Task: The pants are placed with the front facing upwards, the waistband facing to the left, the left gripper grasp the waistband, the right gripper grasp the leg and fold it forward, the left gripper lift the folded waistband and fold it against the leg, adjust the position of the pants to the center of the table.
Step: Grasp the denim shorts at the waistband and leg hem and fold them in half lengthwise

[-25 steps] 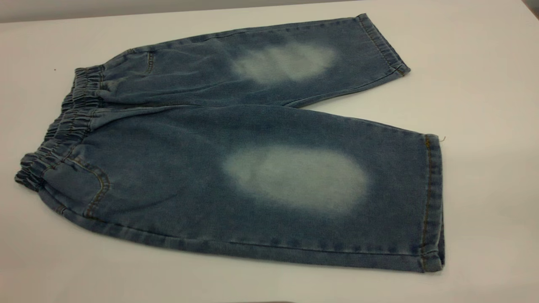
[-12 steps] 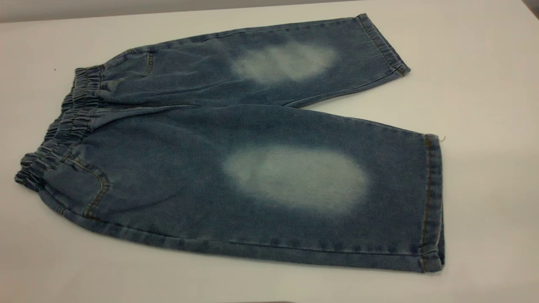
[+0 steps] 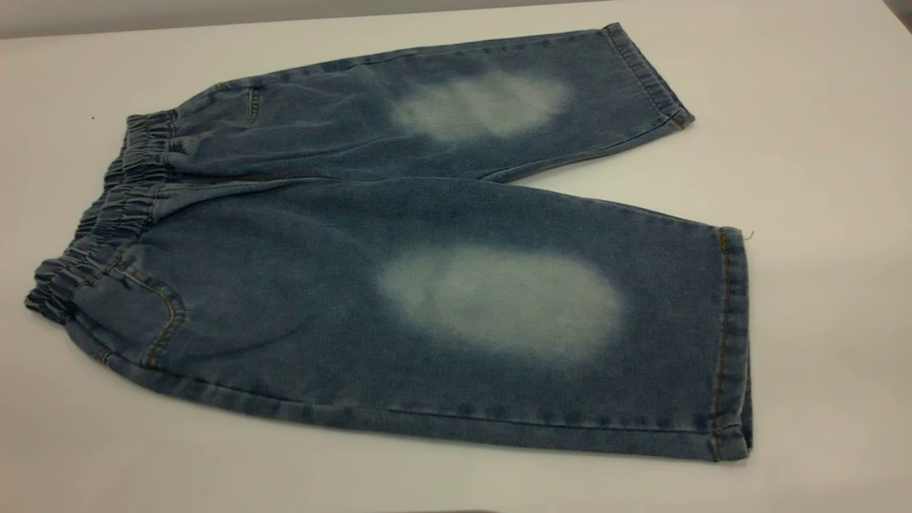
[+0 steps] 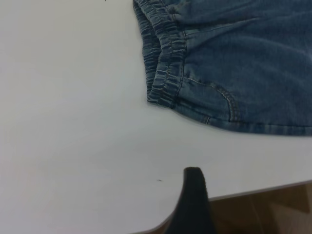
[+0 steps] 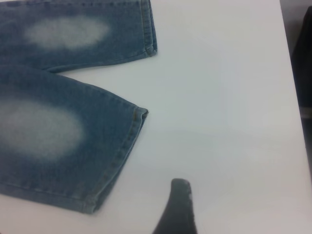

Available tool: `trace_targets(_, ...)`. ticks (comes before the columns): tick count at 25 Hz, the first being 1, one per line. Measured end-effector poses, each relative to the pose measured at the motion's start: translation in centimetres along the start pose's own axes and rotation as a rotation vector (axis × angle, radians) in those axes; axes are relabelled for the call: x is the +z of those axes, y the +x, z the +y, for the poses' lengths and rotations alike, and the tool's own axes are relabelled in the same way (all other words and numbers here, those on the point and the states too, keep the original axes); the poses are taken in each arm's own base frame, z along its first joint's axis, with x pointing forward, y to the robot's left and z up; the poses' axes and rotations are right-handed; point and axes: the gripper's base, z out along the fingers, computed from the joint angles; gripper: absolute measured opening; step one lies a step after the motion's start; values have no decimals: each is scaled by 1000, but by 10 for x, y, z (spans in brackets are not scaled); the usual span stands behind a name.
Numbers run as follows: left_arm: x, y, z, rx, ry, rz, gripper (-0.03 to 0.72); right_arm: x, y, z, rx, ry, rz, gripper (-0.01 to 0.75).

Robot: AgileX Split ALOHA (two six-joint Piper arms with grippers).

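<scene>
Pants flat on table, seen from R wrist cam

Two denim legs w/ pale ovals, hems facing bare white tabletop; V gap of table between them. One dark finger of R gripper shows at frame edge, over bare table, near the nearer leg hem corner but apart, not touching cloth. Table edge and dark area beyond at far side.
</scene>
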Motion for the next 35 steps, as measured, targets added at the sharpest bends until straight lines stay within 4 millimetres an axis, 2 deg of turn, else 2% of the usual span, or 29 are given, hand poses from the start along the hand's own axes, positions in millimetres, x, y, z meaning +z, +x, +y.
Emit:
trace_targets(22, -1, -3, 0, 0, -1, -10, 553, 2, -4, 6, 34, -66, -5, 560)
trace_targets(25, 1, -18, 2, -1, -3, -21, 553, 9, -14, 10, 75, -116, 7, 560)
trace_targets(29, 15, -53, 6, -4, -2, 2, 553, 27, -35, 15, 116, -192, 10, 560)
trace_targets(35, 63, -93, 12, -12, 10, 127, 553, 72, -63, 22, 106, -311, 83, 560)
